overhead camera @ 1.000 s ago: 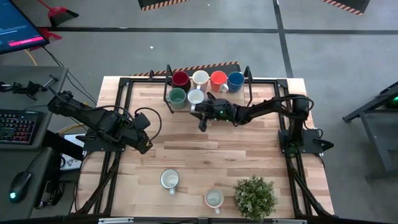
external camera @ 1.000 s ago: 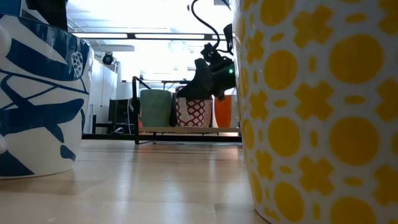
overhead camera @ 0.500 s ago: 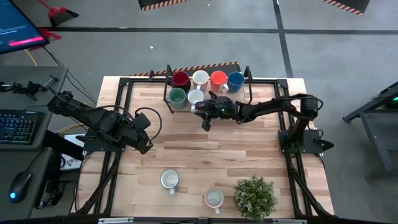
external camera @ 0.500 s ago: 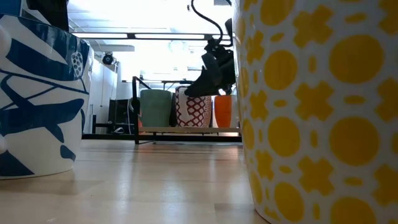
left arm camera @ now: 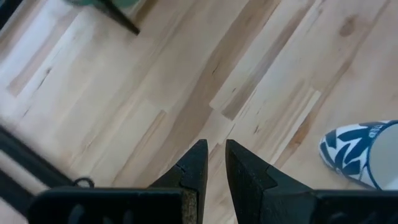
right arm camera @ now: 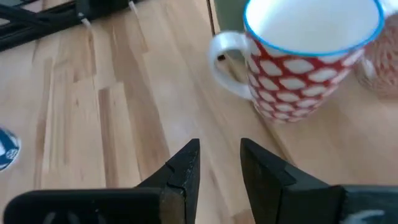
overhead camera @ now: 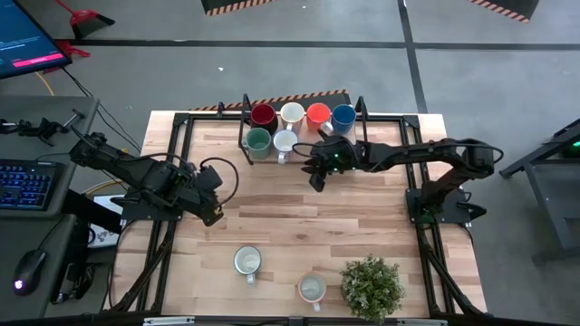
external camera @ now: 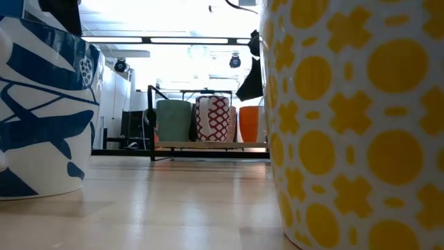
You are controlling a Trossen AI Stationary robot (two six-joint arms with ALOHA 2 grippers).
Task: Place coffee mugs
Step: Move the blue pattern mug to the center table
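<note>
Six mugs stand on a black rack (overhead camera: 363,127) at the table's far edge: dark red (overhead camera: 263,115), white (overhead camera: 292,113), orange (overhead camera: 318,114) and blue (overhead camera: 343,115) behind, teal green (overhead camera: 258,140) and a red-patterned white one (overhead camera: 285,140) (right arm camera: 305,56) in front. Two more rest on their bases near the near edge: a blue-patterned one (overhead camera: 246,262) and a yellow-patterned one (overhead camera: 312,289). My right gripper (overhead camera: 316,184) (right arm camera: 219,155) hangs open above the table, to the right of the patterned mug's handle (right arm camera: 227,65), touching nothing. My left gripper (overhead camera: 215,215) (left arm camera: 216,152) waits shut over the table's left part.
A green potted plant (overhead camera: 372,286) stands at the near right corner beside the yellow-patterned mug. Bare wood (overhead camera: 299,217) lies between the rack and the two near mugs. In the low view the two near mugs (external camera: 41,111) (external camera: 354,118) fill the foreground.
My right gripper has drawn away from the red-patterned mug on the rack, moving up and toward the table's right edge. The mug has stayed in the rack's front row.
</note>
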